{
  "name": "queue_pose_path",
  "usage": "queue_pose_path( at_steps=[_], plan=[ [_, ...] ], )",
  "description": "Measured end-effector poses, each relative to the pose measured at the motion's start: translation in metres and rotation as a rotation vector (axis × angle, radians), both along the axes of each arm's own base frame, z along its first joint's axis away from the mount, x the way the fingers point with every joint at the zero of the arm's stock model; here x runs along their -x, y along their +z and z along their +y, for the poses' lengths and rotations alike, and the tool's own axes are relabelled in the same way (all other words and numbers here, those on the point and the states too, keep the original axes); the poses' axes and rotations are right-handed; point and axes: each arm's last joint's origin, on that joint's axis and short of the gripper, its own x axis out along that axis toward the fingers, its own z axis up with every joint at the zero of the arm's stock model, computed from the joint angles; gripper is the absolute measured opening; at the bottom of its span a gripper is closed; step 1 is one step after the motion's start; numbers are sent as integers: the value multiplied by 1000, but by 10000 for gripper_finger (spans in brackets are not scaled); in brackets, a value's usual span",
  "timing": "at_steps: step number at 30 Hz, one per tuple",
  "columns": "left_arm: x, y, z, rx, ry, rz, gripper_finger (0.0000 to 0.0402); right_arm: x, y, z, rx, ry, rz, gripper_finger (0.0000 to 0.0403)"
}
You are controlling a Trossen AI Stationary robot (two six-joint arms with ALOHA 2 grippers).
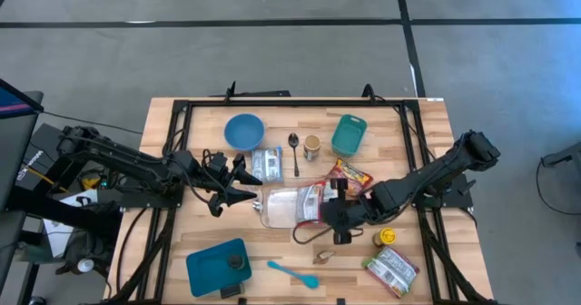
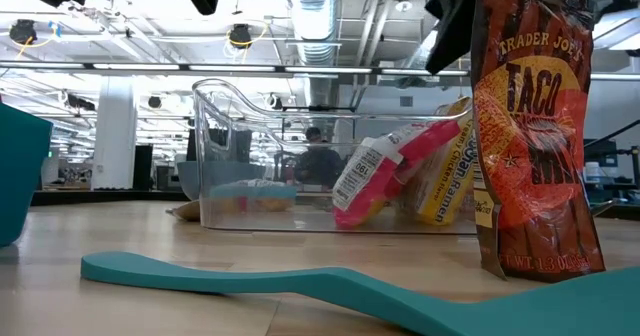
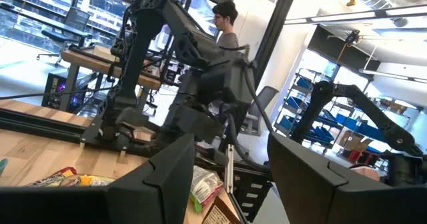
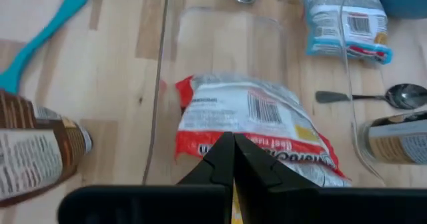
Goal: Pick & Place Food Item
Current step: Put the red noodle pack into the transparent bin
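Observation:
A clear plastic bin point(image 1: 277, 205) lies mid-table with a red-and-white food packet point(image 4: 247, 117) and a yellow ramen packet point(image 2: 445, 176) inside. My right gripper point(image 4: 227, 159) is shut and hangs slanting down over the bin's right end point(image 1: 324, 216), above the red-and-white packet and higher than the bin's rim. A brown taco seasoning packet point(image 2: 535, 136) stands upright on its lower edge on the table, near side of the bin point(image 1: 313, 236), apart from the fingers. My left gripper point(image 1: 247, 189) is open beside the bin's left end, with nothing between its fingers point(image 3: 230, 177).
At the back are a blue bowl point(image 1: 243, 131), a teal container point(image 1: 349, 134), a spoon point(image 1: 294, 151), a can point(image 1: 311, 147) and a packet point(image 1: 266, 164). At the front are a teal tray point(image 1: 218, 267), a teal spatula point(image 1: 292, 273), a small jar point(image 1: 388, 238) and a packet point(image 1: 392, 270).

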Motion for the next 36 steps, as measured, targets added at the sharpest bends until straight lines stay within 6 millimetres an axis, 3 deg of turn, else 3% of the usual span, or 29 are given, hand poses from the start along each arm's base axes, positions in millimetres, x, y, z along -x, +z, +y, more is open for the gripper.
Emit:
queue_pose_path(
  at_steps=[16, 27, 36],
  plan=[
    [0, 0, 0, 0, 0, 0, 186, 35, -3, 16, 120, -156, 63, 0],
    [0, 0, 0, 0, 0, 0, 186, 78, 38, 1, 87, -247, -217, 0],
    [0, 0, 0, 0, 0, 0, 186, 113, 40, -24, -102, -273, -417, 0]
  ],
)
